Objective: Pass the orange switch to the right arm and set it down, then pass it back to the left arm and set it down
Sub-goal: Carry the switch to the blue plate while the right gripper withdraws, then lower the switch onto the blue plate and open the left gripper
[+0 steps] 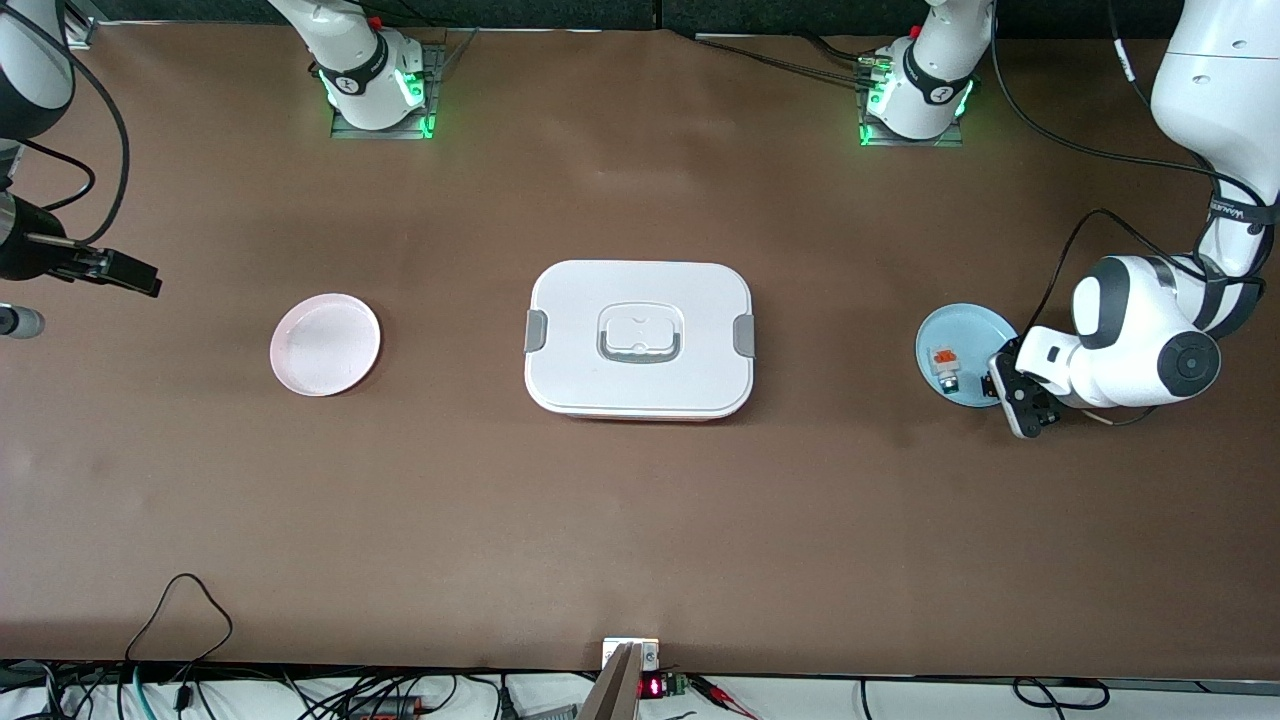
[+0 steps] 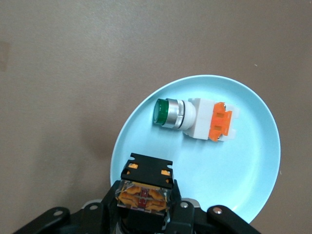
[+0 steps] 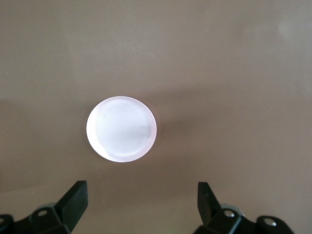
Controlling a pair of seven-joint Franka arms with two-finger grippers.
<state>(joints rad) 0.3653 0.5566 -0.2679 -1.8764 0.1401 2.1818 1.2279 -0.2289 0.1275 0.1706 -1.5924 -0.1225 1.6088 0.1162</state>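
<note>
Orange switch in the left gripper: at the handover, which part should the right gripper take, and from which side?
The orange switch is clamped by its clear, orange-filled part in the left gripper, so only its black end sticks out free. The open right gripper, over the table beside the pink plate, should probably come at that end head-on, closing across its flat sides.

Obstacle: large white lidded plastic box [image 1: 639,340] with grey clips, mid-table between round pink plate [image 1: 325,344] and round blue plate [image 1: 962,352].
Passage: bare brown tabletop [image 1: 640,530] nearer the front camera than box.
</note>
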